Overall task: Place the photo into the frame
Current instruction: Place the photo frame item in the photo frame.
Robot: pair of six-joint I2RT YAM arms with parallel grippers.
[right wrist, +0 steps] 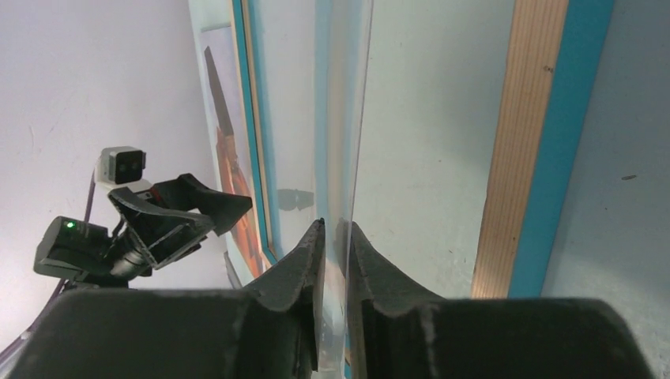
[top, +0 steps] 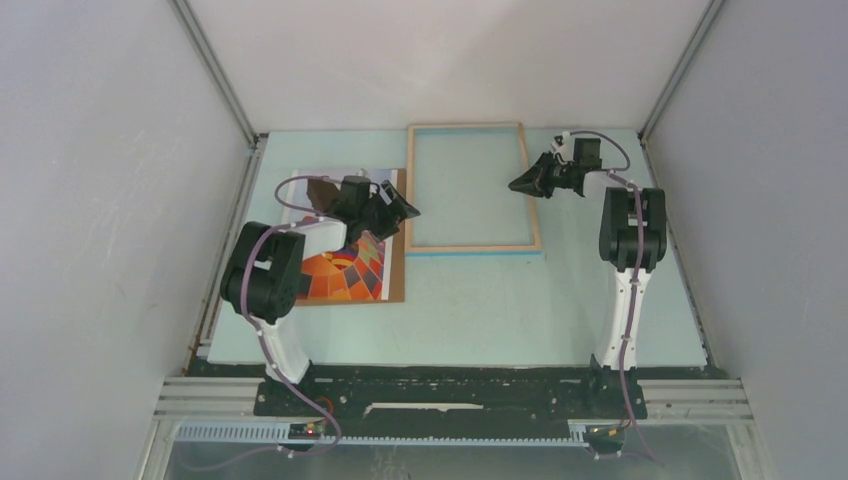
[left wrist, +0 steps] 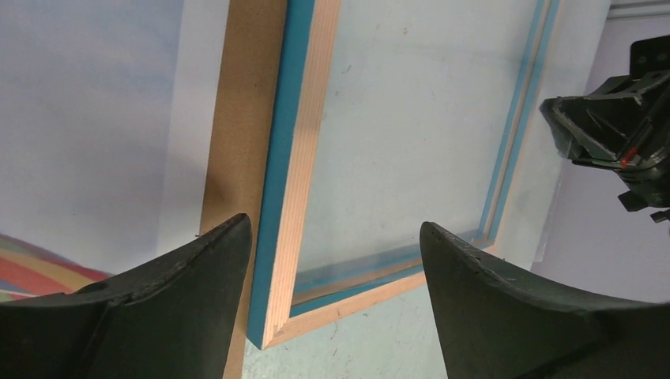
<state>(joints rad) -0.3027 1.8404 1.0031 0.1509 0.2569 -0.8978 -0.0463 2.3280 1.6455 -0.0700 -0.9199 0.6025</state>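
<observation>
The frame (top: 470,247) lies flat at the table's back middle, light wood up with turquoise edges (left wrist: 300,158). Left of it the photo (top: 345,275), an orange-red balloon print, rests on a brown backing board (top: 397,270). My left gripper (top: 400,208) hovers open over the board's right edge and the frame's left rail (left wrist: 336,229), holding nothing. My right gripper (top: 518,185) is at the frame's right rail (right wrist: 521,158). Its jaws stand slightly apart (right wrist: 336,225), with the edge of a clear pane (right wrist: 359,118) between them, so it is open by a narrow gap.
White enclosure walls (top: 120,200) close in the left, back and right. The pale green table mat (top: 480,310) ends at a black rail by the arm bases. The left arm's body (top: 265,275) covers part of the photo.
</observation>
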